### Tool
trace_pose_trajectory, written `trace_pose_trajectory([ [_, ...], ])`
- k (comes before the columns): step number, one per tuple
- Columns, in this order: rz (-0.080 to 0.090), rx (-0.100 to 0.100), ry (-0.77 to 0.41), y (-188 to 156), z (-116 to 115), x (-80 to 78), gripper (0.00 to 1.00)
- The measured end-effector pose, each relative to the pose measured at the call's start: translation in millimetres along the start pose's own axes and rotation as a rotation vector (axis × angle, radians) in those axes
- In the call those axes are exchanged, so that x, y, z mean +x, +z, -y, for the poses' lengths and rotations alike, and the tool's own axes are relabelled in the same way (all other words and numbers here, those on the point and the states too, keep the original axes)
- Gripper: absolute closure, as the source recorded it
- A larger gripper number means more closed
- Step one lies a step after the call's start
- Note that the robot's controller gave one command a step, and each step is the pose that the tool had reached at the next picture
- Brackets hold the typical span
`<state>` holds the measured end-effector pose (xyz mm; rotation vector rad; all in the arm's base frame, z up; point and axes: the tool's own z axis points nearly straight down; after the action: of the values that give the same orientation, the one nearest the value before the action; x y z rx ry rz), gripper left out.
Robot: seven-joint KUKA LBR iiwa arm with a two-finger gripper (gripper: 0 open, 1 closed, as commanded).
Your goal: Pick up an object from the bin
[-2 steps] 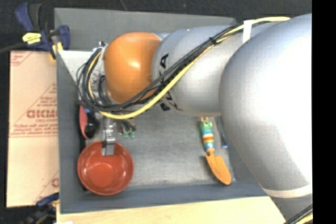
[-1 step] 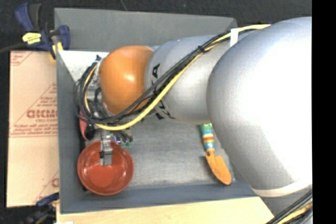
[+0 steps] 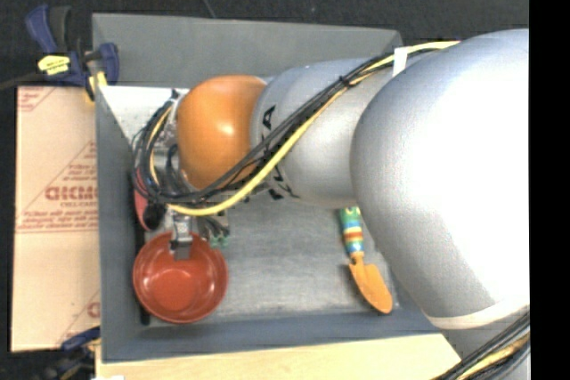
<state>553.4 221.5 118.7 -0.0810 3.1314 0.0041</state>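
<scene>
My gripper (image 3: 182,243) hangs low at the bin's left side, its tip just over the far rim of a round red bowl (image 3: 179,282) that sits upright in the bin's front left corner. A small red thing (image 3: 141,206) lies against the left wall right behind the bowl, half hidden by the wrist. A bit of green (image 3: 219,236) peeks out beside the gripper on its right; what it is I cannot make out.
A toy garden trowel with an orange blade (image 3: 372,287) and a striped handle (image 3: 353,232) lies on the bin floor at the front right, partly under the arm. The arm and its orange cover hide the bin's back and middle.
</scene>
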Motion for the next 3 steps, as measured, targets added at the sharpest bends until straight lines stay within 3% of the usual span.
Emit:
trace_pose_trajectory([
  [3,0.002,-0.003,0.019,3.7,-0.3,4.6,1.0],
])
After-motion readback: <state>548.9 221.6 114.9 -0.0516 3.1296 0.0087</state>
